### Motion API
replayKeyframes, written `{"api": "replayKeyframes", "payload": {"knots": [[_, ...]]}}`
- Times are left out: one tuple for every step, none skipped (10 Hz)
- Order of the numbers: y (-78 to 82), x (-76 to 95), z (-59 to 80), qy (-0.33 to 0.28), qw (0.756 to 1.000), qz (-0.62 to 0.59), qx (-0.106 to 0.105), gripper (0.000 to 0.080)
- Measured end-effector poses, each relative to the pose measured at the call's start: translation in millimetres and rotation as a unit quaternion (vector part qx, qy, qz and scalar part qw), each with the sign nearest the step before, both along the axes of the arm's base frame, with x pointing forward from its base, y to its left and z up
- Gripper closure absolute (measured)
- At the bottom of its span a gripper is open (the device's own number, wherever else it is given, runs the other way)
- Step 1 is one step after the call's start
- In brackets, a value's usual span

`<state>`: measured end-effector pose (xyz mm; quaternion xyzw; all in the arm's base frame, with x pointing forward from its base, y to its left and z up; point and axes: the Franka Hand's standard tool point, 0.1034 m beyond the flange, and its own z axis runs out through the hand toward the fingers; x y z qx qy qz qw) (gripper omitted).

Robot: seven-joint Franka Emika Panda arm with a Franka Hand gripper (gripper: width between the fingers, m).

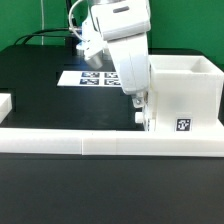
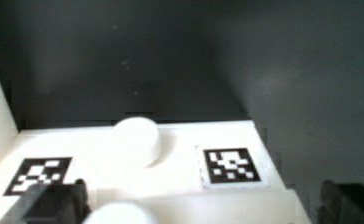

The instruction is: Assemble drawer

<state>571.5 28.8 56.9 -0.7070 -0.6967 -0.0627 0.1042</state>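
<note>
The white drawer casing (image 1: 185, 95) stands at the exterior view's right against the front rail, with a square tag on its near face. My gripper (image 1: 140, 118) hangs straight down at the casing's left side. In the wrist view a white drawer part (image 2: 170, 150) with two square tags and a rounded knob (image 2: 138, 140) lies below; a second knob (image 2: 126, 212) shows at the picture's edge. My gripper (image 2: 197, 205) is open. Its dark fingers (image 2: 47, 202) stand wide apart on either side of the white part, and the far finger is clear of it.
A long low white border rail (image 1: 100, 140) runs along the table's front. The marker board (image 1: 92, 78) lies flat behind the arm. A small white piece (image 1: 5, 103) shows at the exterior view's left edge. The table top is black.
</note>
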Motion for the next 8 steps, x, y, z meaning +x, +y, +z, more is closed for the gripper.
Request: {"api": "replayKeyframes", "payload": {"knots": [[-8.2,-1.3,-1.2,0.0,1.0,0.004,0.0,0.0151],[-22.2,-4.1,-2.7,0.005,1.0,0.003,0.0,0.0151],[-33.4,-6.7,-2.5,0.014,1.0,0.007,0.0,0.0151],[-45.0,-6.6,0.2,0.021,1.0,0.015,-0.001,0.0151],[-54.6,-4.0,4.4,0.019,1.0,0.012,-0.005,0.0151],[-62.4,1.4,11.5,-0.007,1.0,0.001,-0.012,0.0151],[-67.8,-0.1,17.4,-0.042,0.999,-0.012,-0.025,0.0151],[-69.3,-8.2,17.7,-0.074,0.996,-0.03,-0.033,0.0151]]}}
